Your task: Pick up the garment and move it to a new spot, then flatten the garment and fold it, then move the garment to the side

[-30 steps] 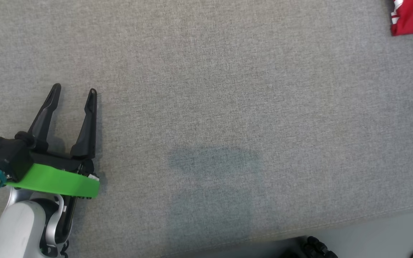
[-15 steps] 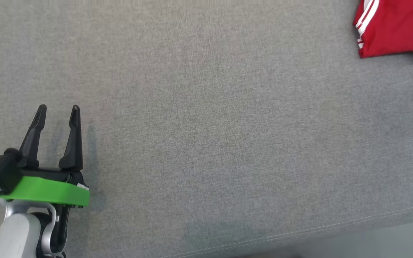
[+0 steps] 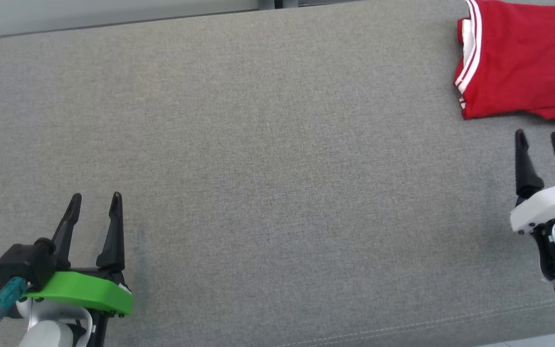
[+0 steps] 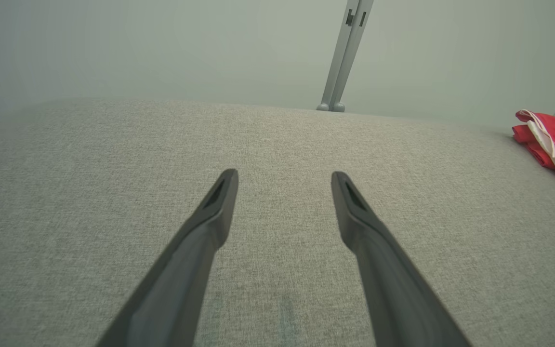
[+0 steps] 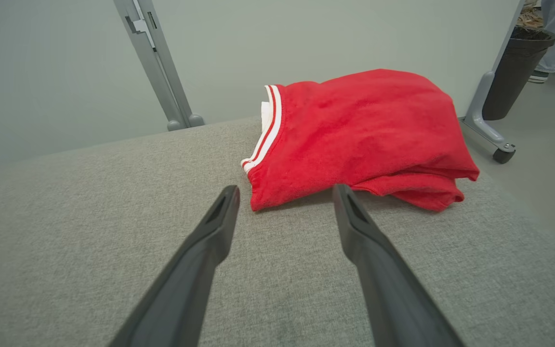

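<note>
The red garment (image 3: pixel 518 58) is lying at the far right corner of the grey fabric-covered bench (image 3: pixel 277 168). It is doubled over into a compact, layered bundle, its white-striped trim is facing left, and its near edge is sitting slightly rumpled.

The right claw (image 3: pixel 536 133) is hovering just near of that edge with its fingers spread and pointing at the cloth. It is gripping nothing and is staying clear of the fabric. The left claw (image 3: pixel 96 196) is hanging over the near left of the bench, well apart from the garment. It too is spread wide and is carrying nothing.

I am reading this as a scene that is fitting two stages equally. The bundle may be waiting at the edge to be lifted and carried to a new spot, or it may be folded and already set to the side. The layered, roughly squared shape is leaning towards a fold, but the loose near hem is leaving that open.

The pictures are not settling which move is due. Either way, the right claw is the one standing within reach of the cloth.
</note>
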Robot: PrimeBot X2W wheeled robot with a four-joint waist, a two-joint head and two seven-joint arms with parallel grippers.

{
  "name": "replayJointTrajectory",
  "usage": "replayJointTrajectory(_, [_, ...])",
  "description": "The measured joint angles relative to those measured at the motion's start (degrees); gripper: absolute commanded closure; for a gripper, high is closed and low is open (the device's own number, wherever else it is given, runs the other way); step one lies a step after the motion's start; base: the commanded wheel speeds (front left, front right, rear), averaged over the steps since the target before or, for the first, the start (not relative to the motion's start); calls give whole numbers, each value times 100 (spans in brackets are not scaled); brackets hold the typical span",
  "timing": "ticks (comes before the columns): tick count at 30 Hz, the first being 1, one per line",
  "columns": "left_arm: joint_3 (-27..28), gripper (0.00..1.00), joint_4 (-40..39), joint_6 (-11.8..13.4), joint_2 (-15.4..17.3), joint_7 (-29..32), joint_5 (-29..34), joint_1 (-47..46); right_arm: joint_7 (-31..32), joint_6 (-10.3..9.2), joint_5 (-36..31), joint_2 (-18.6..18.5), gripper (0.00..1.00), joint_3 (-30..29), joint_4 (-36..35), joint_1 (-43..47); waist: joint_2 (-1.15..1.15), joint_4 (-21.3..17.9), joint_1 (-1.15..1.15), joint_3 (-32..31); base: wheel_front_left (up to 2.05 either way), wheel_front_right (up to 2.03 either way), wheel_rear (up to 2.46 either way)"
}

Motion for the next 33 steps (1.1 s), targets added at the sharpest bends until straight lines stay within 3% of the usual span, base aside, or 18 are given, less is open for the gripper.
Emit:
replayJointTrajectory(14, [-141, 0, 666, -8, -129, -51, 82, 326, 0, -313, -791, 397, 0, 310, -546, 918, 0, 479, 0, -1007, 0, 0, 0])
replayJointTrajectory(20, [36, 0, 732, -4, -127, -81, 79, 554, 0, -324, -1016, 568, 0, 538, -715, 1237, 0, 603, 0, -1359, 0, 0, 0])
replayJointTrajectory(32, [104, 0, 737, -5, -129, -94, 79, 591, 0, -415, -1157, 583, 0, 353, -1016, 1560, 0, 582, 0, -1587, 0, 0, 0])
replayJointTrajectory(33, [98, 100, 846, -5, -189, -91, 79, 597, 10, -413, -1188, 633, 100, 348, -977, 1594, 0, 573, 0, -1597, 0, 0, 0])
